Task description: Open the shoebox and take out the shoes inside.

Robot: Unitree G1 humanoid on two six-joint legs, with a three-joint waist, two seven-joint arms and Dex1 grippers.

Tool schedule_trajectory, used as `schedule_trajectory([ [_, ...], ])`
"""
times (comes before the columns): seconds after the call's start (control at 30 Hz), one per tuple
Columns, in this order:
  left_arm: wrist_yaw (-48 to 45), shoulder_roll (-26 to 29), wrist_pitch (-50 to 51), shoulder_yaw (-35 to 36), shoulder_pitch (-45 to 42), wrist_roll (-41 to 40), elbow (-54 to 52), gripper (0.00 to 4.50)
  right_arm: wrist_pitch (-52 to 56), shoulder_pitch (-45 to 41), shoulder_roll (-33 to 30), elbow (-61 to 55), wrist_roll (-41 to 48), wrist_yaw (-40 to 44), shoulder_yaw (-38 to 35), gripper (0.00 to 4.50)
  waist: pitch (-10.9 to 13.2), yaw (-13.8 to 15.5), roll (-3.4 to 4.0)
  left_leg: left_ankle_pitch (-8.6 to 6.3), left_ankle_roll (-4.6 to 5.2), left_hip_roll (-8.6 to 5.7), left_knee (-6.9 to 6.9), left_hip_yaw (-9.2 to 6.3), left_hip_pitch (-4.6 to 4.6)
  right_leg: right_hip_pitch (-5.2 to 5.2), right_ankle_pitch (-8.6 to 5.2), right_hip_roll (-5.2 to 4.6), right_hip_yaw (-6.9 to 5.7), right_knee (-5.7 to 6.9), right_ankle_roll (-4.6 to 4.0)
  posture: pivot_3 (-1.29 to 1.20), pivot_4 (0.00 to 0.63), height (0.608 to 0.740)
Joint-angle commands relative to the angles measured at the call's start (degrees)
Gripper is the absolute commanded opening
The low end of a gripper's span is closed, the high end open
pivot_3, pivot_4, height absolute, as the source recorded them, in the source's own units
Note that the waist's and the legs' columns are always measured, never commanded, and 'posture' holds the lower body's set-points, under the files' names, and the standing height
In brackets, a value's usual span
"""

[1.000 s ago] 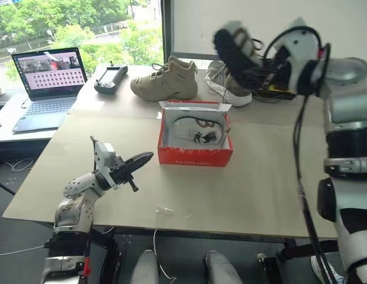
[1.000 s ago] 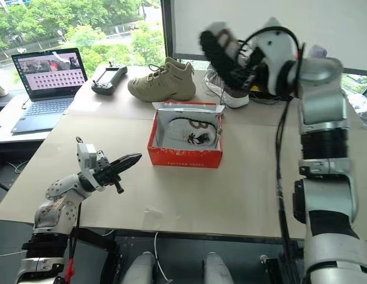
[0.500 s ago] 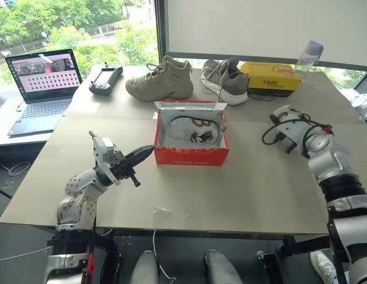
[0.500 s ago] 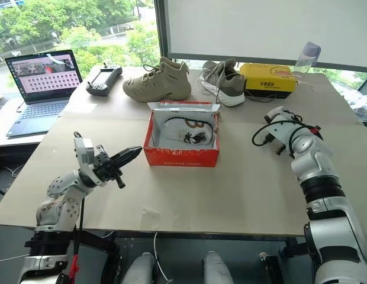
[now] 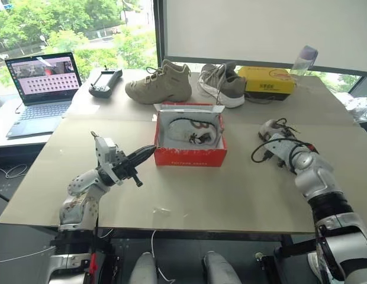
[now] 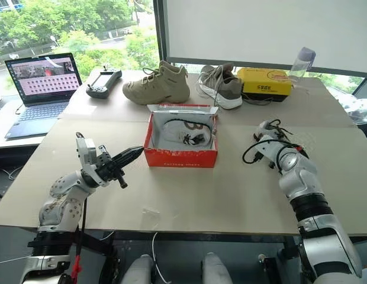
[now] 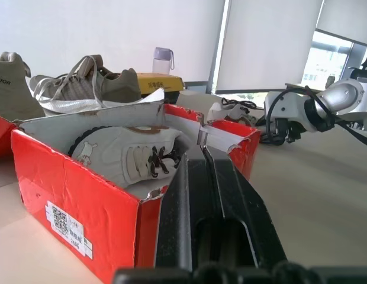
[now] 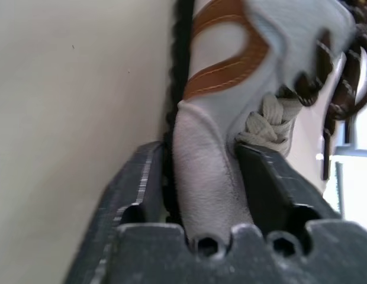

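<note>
Red shoebox (image 5: 192, 155) still holds one shoe (image 5: 192, 131); right pincer (image 8: 198, 177), lowered beside it, loosens around the other (image 5: 269, 128); left pincer (image 5: 145, 156) closed, empty.

The red shoebox (image 5: 192, 142) sits open on the table (image 5: 231, 189), one cream shoe (image 5: 189, 130) inside. The left gripper (image 5: 147, 155), fingers together, points at the box's left side, apart from it. The right gripper (image 5: 268, 131) lies low on the table beside a second cream shoe (image 5: 267, 128).
</note>
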Motion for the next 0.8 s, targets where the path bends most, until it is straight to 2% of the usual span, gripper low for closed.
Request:
schedule_trajectory([
  [0.03, -0.4, 0.7, -0.6, 0.1, -0.4, -0.4, -1.9, 0.00, 6.6, 3.5, 2.9, -4.8, 7.2, 9.3, -0.5, 4.00, -0.1, -0.3, -0.16, 0.00, 0.00, 0.00, -0.01, 0.00, 0.06, 0.05, -0.12, 0.00, 0.00, 0.00, -0.21, 0.00, 0.150, 0.712],
  [0.2, -0.6, 0.8, -0.6, 0.0, -0.2, -0.4, -1.9, 0.00, 11.7, 4.8, 1.9, -10.8, 10.4, 14.4, -1.3, 4.00, -0.2, -1.0, -0.31, -0.01, -0.01, 0.02, -0.04, 0.01, 0.25, 0.17, -0.15, 0.00, 0.02, 0.01, -0.25, 0.00, 0.150, 0.712],
  [0.3, -0.7, 1.0, -0.5, 0.0, -0.3, -0.3, -1.7, 0.00, 16.7, 3.4, 0.2, -19.1, 16.5, 19.8, -5.2, 4.00, -0.2, -1.0, -0.31, -0.01, -0.01, 0.03, -0.08, 0.03, 0.25, 0.12, -0.16, 0.00, 0.04, 0.02, -0.27, 0.00, 0.150, 0.712],
  [0.43, -0.6, 1.4, -0.5, 0.3, -0.1, -0.4, -1.8, 0.00, 19.6, -0.9, -3.1, -26.3, 22.0, 23.7, -8.6, 4.00, 0.1, -0.6, 0.09, -0.01, 0.00, 0.02, -0.07, 0.04, 0.00, -0.07, -0.15, -0.01, 0.05, 0.02, -0.26, 0.00, 0.150, 0.712],
  [0.5, -0.6, 1.5, -0.4, 0.3, -0.1, -0.4, -1.8, 0.00, 20.2, -2.3, -4.2, -28.2, 24.1, 24.5, -9.2, 4.00, 0.2, -0.5, 0.32, 0.00, 0.00, 0.00, -0.02, 0.05, -0.23, -0.26, -0.14, -0.03, 0.06, 0.01, -0.24, 0.00, 0.150, 0.712],
  [0.67, -0.2, 1.6, -0.4, 0.1, 0.0, -0.4, -1.9, 0.00, 20.0, -10.6, -5.8, -29.5, 27.8, 24.6, -9.7, 4.00, 0.2, -0.2, 0.34, -0.01, 0.00, -0.01, -0.10, 0.03, -0.36, -0.46, -0.10, -0.03, 0.03, 0.00, -0.14, 0.00, 0.150, 0.712],
  [0.8, 0.2, 1.6, -0.5, 0.2, 0.1, -0.3, -2.1, 0.00, 18.9, -15.9, -4.0, -28.6, 28.0, 22.2, -7.7, 4.00, 0.2, -0.2, 0.34, -0.01, 0.00, 0.00, -0.09, 0.06, -0.47, -0.57, -0.15, -0.03, 0.04, 0.00, -0.21, 0.00, 0.150, 0.712],
])
